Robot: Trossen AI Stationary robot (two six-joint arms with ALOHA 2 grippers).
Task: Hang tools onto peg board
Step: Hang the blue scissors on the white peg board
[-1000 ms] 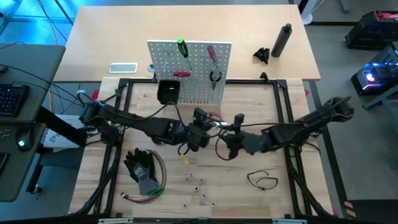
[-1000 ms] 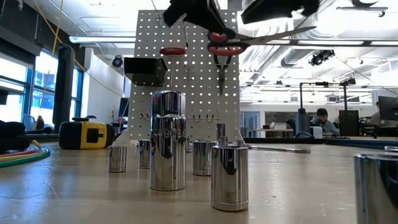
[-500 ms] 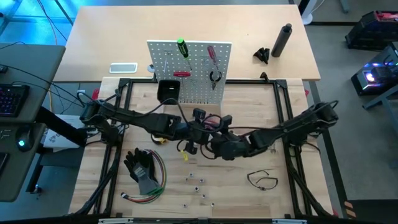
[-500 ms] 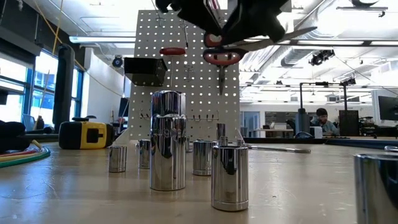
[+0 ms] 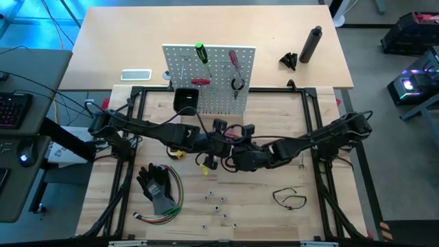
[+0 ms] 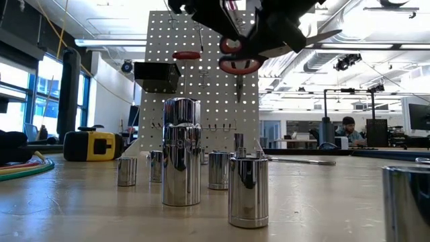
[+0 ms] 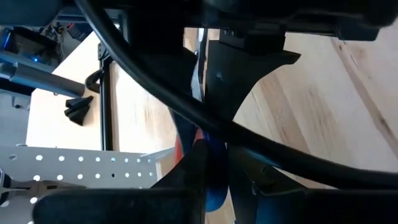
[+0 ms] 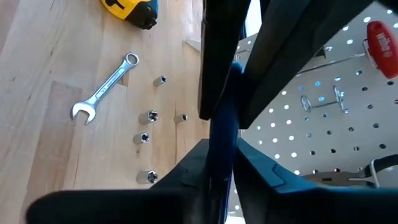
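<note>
a: the left tool and the right tool meet in mid-air just in front of the peg board, both on the red-handled scissors. the left one is clamped on them. the right one looks pressed around a blue part in its own wrist view, but i cannot tell if it has finished closing.

b: how will the scissors handle?

a: my guess: light, rigid metal, with smooth plastic loops that could slip or swing about the pivot. better to pinch near the pivot or the blades and leave a loop free for a peg.

b: what is already on the peg board?

a: a green-handled screwdriver, a red-handled screwdriver, a short red-handled tool and pliers.

b: any containers?

a: one small black bin on the front of the peg board, low and toward the left arm's side. i cannot see inside it.

b: and loose tools?

a: on the desk in front of the peg board: the yellow tape measure, a silver wrench, small metal sockets and a thin black loop.
</note>
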